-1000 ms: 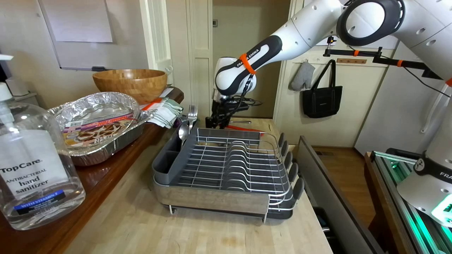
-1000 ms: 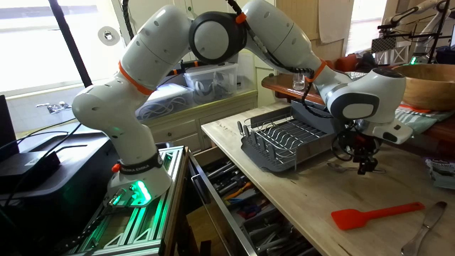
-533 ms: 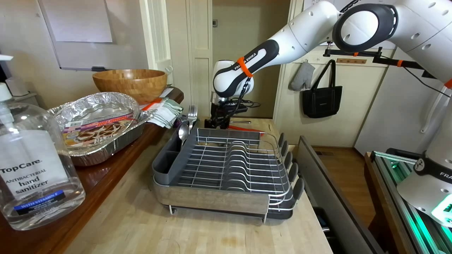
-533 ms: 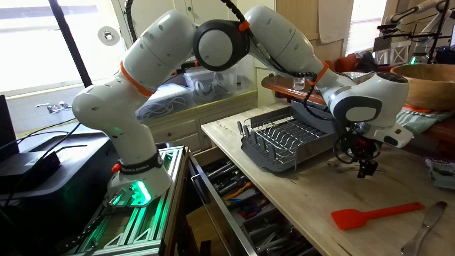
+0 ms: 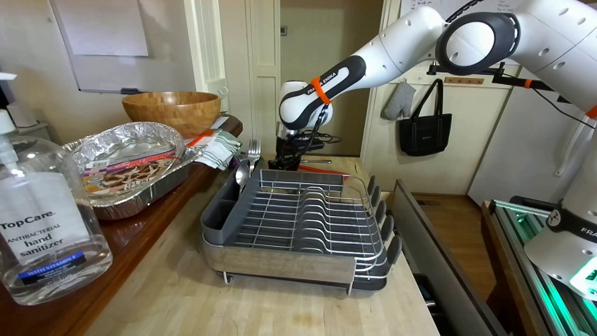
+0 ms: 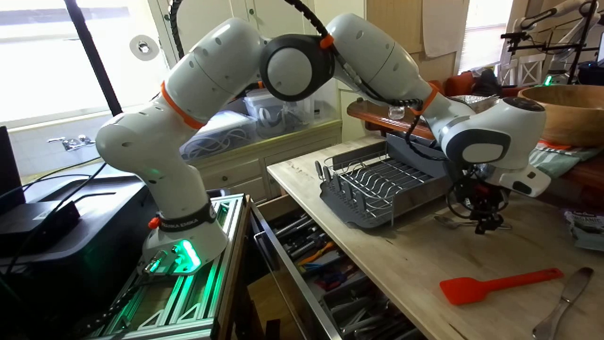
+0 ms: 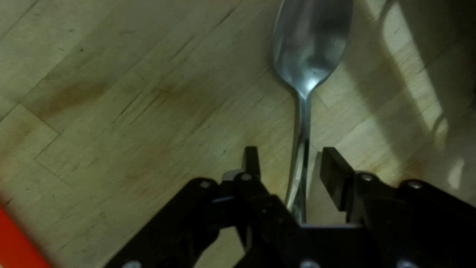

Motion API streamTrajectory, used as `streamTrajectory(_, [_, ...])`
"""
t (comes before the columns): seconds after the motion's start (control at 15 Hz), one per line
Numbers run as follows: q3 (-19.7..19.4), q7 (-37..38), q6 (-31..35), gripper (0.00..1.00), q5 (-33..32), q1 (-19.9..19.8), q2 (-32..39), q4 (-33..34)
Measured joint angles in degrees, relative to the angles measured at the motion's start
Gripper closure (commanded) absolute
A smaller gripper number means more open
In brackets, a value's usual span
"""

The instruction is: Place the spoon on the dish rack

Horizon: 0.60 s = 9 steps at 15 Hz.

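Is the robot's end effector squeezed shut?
The end effector is open: the wrist view shows gaps between its fingers and the spoon handle.

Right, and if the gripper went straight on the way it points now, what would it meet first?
Probably the tabletop: in the wrist view the open fingers stand either side of the spoon handle, which should slip between them. Depth is hard to judge.

I see through my cameras a red spatula [image 6: 494, 284] lying near a knife [image 6: 572, 293], and, in an exterior view, a wooden bowl [image 5: 172, 113] standing behind a foil pan [image 5: 149, 193].
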Motion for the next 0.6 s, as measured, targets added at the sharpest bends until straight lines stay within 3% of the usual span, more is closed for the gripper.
streamTrajectory(0.13, [0.0,0.0,0.0,0.98,0.0,0.0,0.3,0.6])
streamTrajectory(0.2, [0.1,0.0,0.0,1.0,0.0,0.0,0.4,0.7])
streamTrajectory(0.6, [-0.2,-1.6,-5.3,0.97,-0.4,0.0,0.8,2.6])
